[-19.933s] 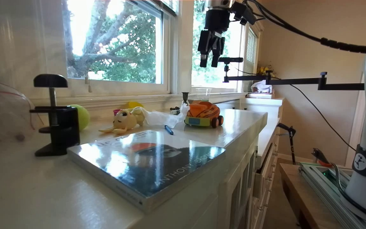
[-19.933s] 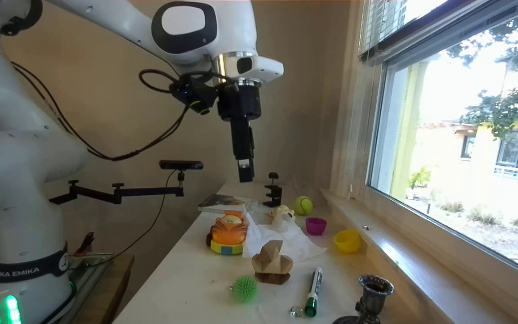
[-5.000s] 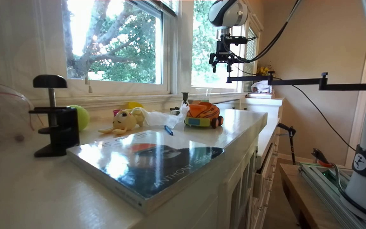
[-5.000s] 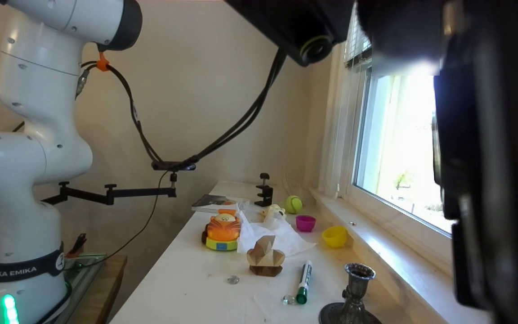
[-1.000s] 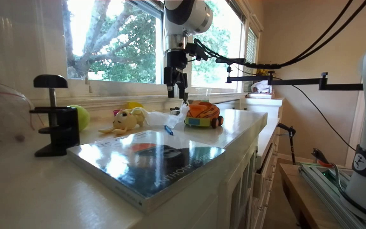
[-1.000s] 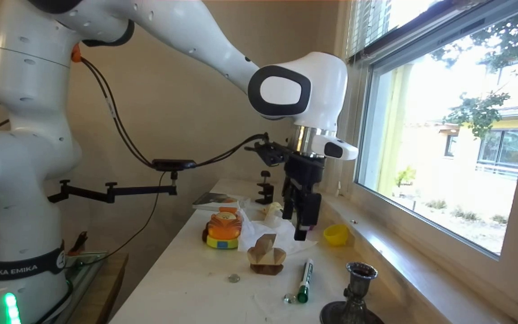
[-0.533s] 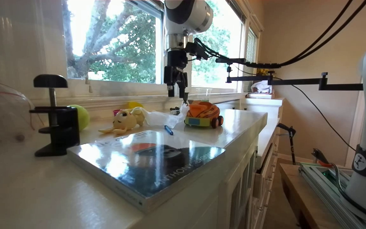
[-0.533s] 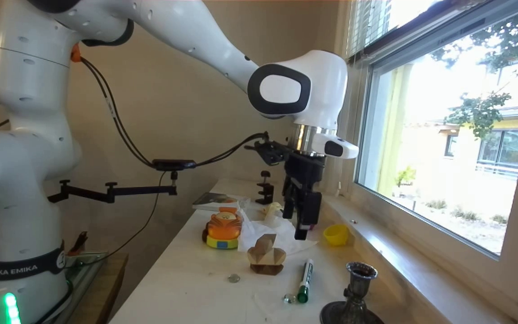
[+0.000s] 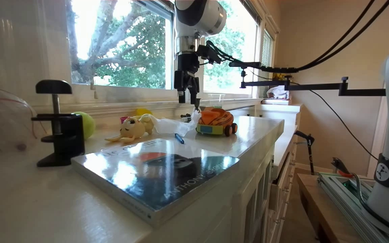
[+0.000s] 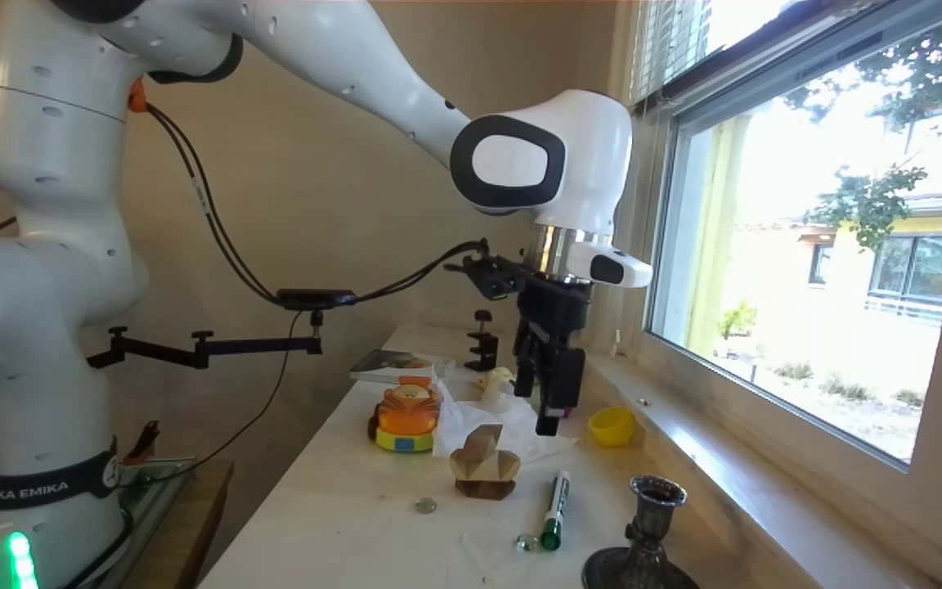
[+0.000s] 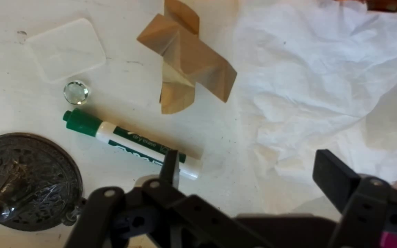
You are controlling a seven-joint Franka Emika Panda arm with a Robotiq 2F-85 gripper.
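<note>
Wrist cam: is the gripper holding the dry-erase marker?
No, the dry-erase marker lies on the counter, and the gripper stands open with nothing in its grasp.

White counter [image 10: 340, 523] — marker [image 11: 133, 145], candlestick [image 10: 648, 536], apparently crumpled paper [image 11: 322, 86].

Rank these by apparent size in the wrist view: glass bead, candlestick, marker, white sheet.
Largest to smallest:
White sheet, cut off by the frame
Candlestick, also cut off
Marker
Glass bead

The spiky green ball seen twenty seconds ago is gone from the desk [image 10: 340, 523]; a clear bead [image 10: 425, 505] shows at its spot, and the end effector [image 9: 187, 100] hangs lower and nearer the window [image 10: 798, 204] than then.
</note>
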